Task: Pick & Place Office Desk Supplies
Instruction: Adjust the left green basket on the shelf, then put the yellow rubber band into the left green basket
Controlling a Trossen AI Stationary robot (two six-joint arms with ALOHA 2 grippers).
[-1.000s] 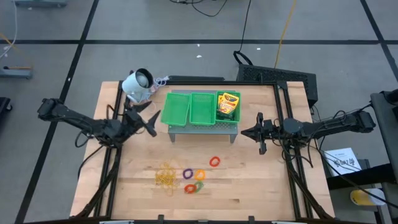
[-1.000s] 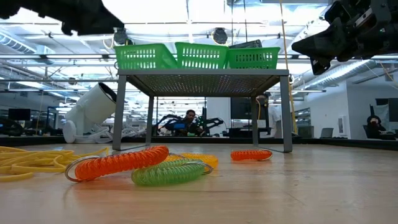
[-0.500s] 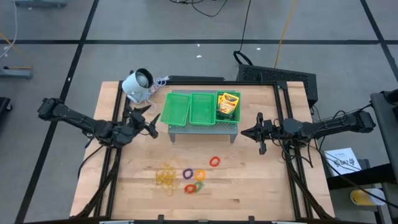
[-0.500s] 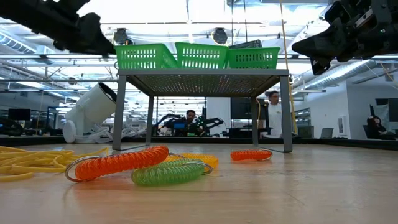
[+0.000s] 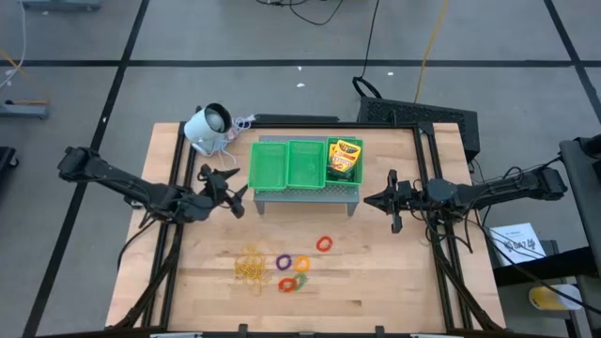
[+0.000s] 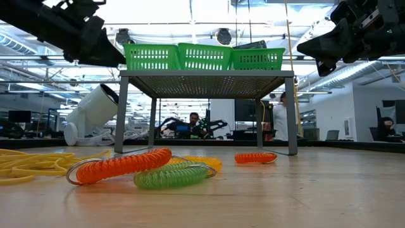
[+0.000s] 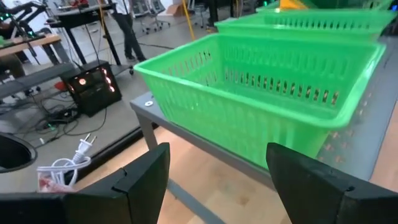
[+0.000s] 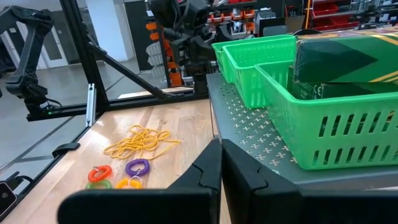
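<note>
Left gripper [image 5: 232, 192], fingers spread and empty, has swung toward the basket [image 5: 269, 165] just ahead; rubber bands [image 5: 250, 266] remain unpicked. Right gripper [image 5: 373, 199] waits, fingers closed.

No words or numbers can be read anywhere here; the crayon boxes [image 5: 345, 160] in the green tray [image 5: 285, 165] carry printing, but it is too small to make out.
</note>
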